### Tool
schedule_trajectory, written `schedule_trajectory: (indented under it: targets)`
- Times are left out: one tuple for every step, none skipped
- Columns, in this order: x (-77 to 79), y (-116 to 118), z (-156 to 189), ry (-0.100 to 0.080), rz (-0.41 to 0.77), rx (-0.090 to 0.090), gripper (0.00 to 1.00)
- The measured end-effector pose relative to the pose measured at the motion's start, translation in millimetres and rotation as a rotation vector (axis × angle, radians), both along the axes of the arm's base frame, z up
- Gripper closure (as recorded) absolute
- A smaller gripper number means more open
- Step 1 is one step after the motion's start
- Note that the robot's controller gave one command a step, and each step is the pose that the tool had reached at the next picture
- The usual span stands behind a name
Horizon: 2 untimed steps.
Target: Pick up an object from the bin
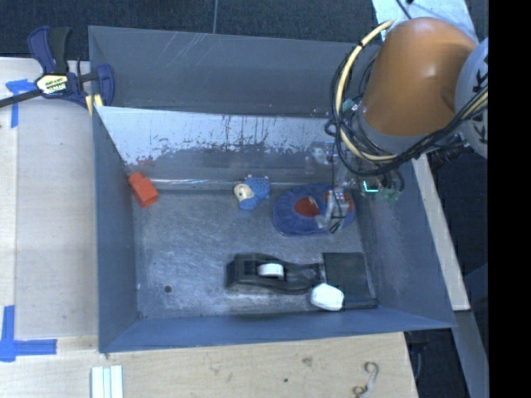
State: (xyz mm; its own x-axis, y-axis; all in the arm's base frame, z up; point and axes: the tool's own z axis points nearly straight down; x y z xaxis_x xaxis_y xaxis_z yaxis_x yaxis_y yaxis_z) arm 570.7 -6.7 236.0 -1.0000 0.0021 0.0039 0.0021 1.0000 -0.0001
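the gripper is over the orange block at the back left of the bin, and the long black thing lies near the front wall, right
Not quite. In the camera view, the gripper is over the blue round thing with a red piece on it, toward the right of the bin. The orange block sits apart at the back left. The long black thing does lie near the front wall.

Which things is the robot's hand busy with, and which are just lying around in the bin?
In the job: the hand; the round blue dish with a red piece inside, under the hand.
Just lying about: small orange block; small blue thing with a cream knob; black holder with a white roller; white lump; flat black square.
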Motion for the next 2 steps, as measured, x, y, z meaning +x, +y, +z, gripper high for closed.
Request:
schedule_trajectory:
  targets:
    - [42.6, -57.0, -148.7, -0.002, 0.243, 0.001, 0.00]
    - [46.1, -56.1, -142.6, -0.013, 0.242, 0.000, 1.00]
